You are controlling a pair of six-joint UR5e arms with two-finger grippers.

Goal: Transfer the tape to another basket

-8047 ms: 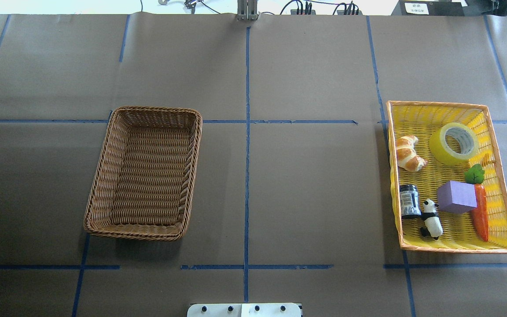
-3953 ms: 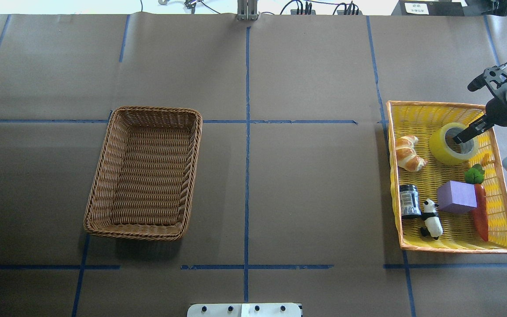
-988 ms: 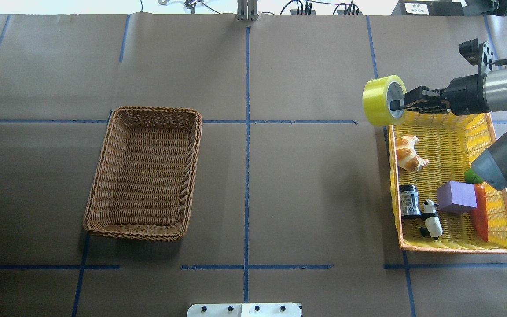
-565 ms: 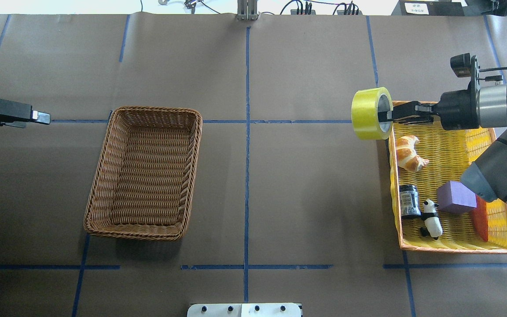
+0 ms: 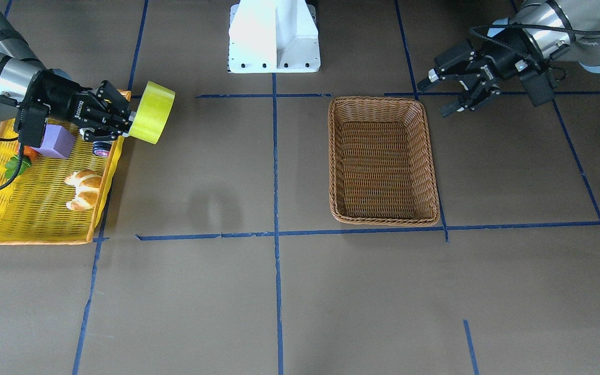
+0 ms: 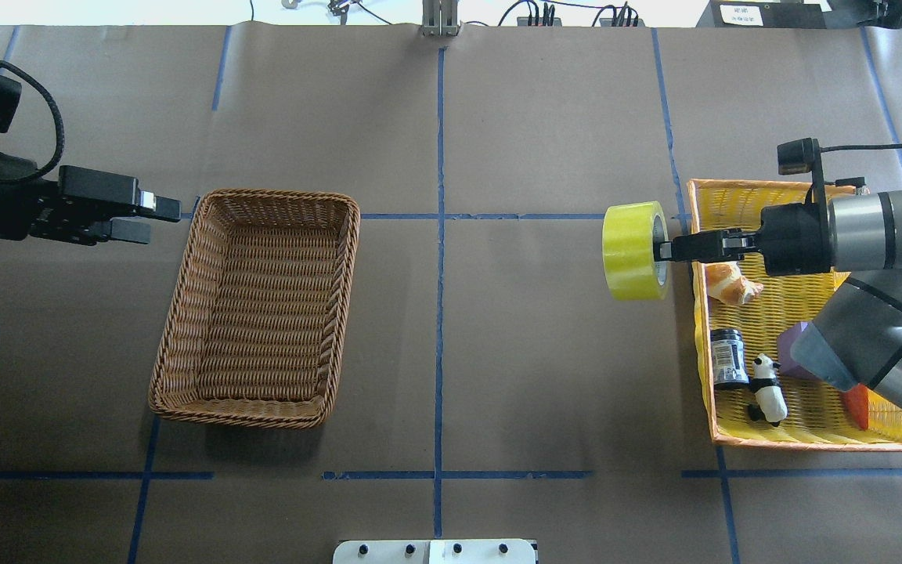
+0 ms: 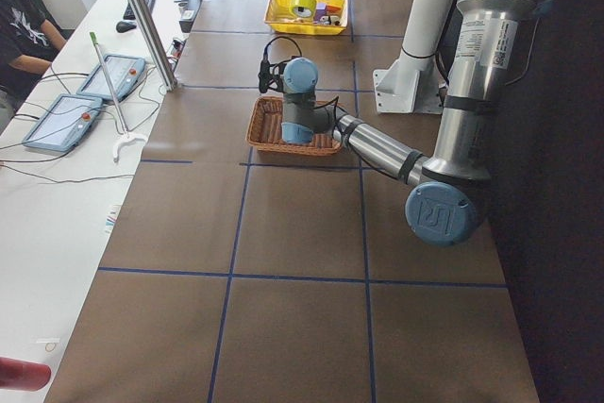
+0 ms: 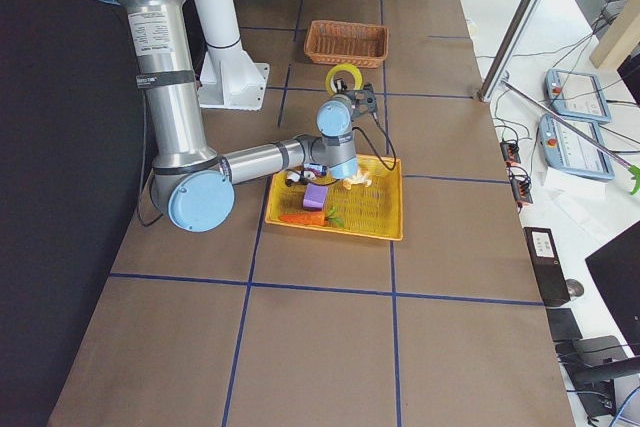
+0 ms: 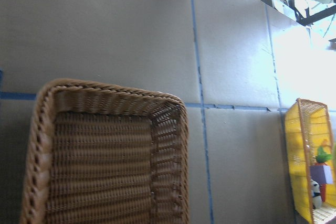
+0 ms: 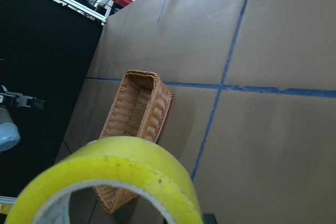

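The yellow tape roll [image 6: 633, 251] hangs on edge in the air, just left of the yellow tray, well right of the table's middle. My right gripper [image 6: 662, 250] is shut on the roll's wall; it also shows in the front view [image 5: 125, 123] with the tape [image 5: 154, 112]. The right wrist view shows the tape [image 10: 126, 174] close up. The brown wicker basket [image 6: 339, 298] lies empty on the left half. My left gripper [image 6: 149, 218] is open and empty, just left of the basket's far left corner, and also shows in the front view [image 5: 439, 97].
The yellow mesh tray [image 6: 811, 444] at the right holds a croissant [image 6: 729, 283], a dark jar [image 6: 729, 359], a toy panda [image 6: 768, 394], a purple block [image 6: 786, 348] and a carrot [image 6: 854, 399], partly under my right arm. The robot's base plate [image 6: 435, 551] sits at the near edge.
My right gripper has carried the tape further left and nearer to the robot, past the tray's left rim. My left arm has come in from the left up to the basket's far corner.
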